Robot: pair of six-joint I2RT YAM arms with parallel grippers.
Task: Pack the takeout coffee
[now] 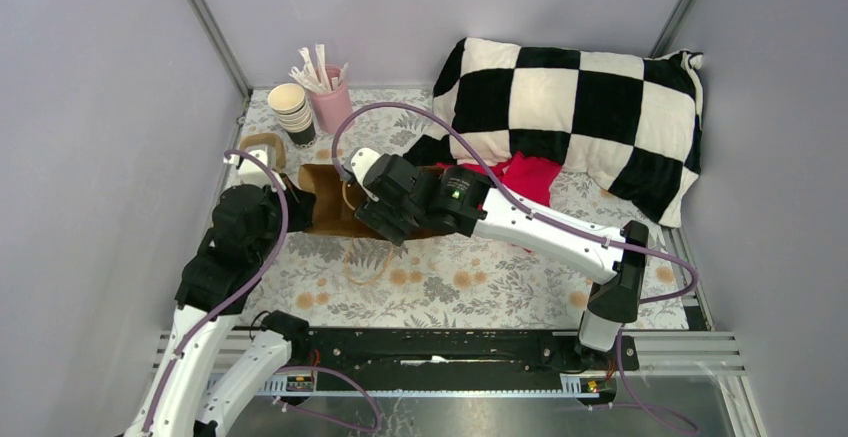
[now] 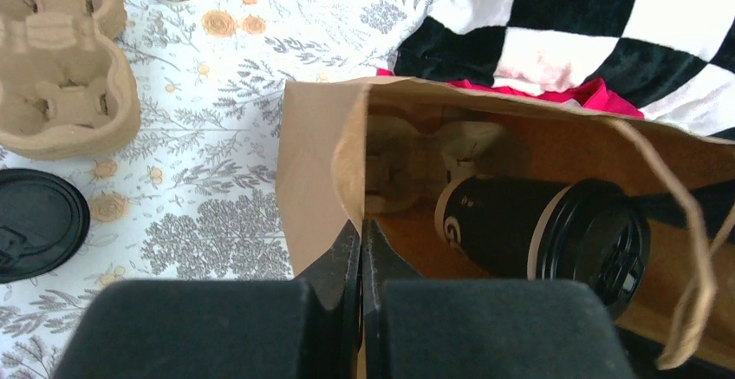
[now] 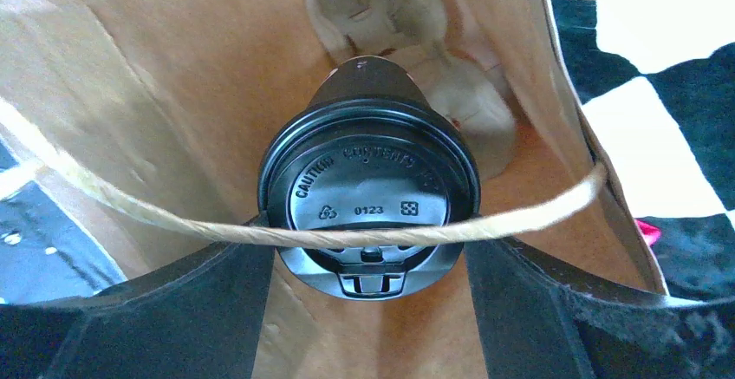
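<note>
The bag (image 2: 308, 188) stands upright on the desk (image 1: 450, 277), left of the middle, mouth facing up; my left jaws pinch the rim of that mouth; the takeout coffee (image 2: 511, 223) lies tilted inside, lid toward the mouth, my right jaws on either side of the lid, touching it; a cup carrier (image 3: 381, 6) sits deeper in, behind the cup; a second carrier (image 2: 61, 67) lies left of the bag, a loose lid (image 2: 35, 223) just nearer me; behind them a stack of cups (image 1: 292, 112) stands beside a holder (image 1: 330, 107); a pillow (image 1: 570, 107) fills the far right, a cloth (image 1: 530, 172) before it.
</note>
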